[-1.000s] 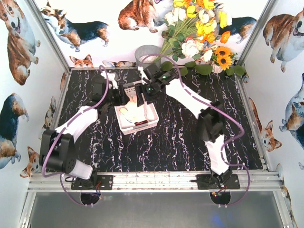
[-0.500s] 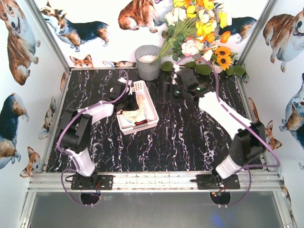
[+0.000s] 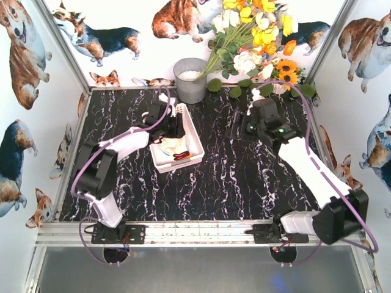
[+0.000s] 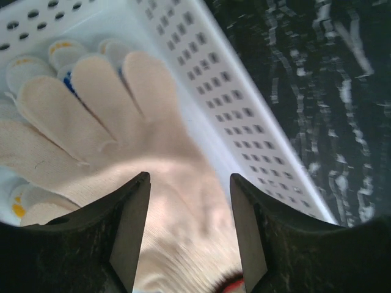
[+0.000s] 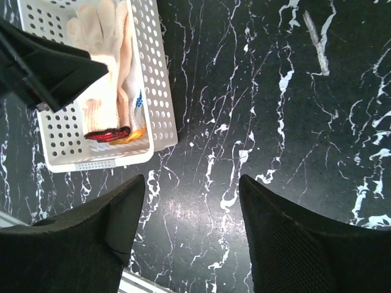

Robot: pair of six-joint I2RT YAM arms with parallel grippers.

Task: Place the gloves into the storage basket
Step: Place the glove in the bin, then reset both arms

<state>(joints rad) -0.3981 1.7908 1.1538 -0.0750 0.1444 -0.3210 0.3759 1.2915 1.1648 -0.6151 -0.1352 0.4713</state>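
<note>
The white storage basket (image 3: 194,145) stands left of the table's middle with the gloves (image 3: 173,146) piled inside. My left gripper (image 3: 176,128) hovers over its far end, jaws open. Through the left wrist view a beige glove (image 4: 122,116) with red trim lies flat under the open gripper (image 4: 189,183), and white fingertips with yellow marks (image 4: 27,64) show beneath it. The basket's perforated wall (image 4: 226,104) runs alongside. My right gripper (image 3: 237,129) stands open over bare table to the right of the basket (image 5: 156,79), with nothing between its fingers (image 5: 122,213).
A grey metal bucket (image 3: 190,79) stands just behind the basket at the back edge. A bunch of flowers (image 3: 256,43) leans over the back right. Black marble tabletop (image 3: 232,183) spreads in front and to the right. Printed walls close in the sides.
My right arm has swung away from the basket to the right. My left gripper has moved rightward over the basket, narrowing its jaws briefly and widening them again.
</note>
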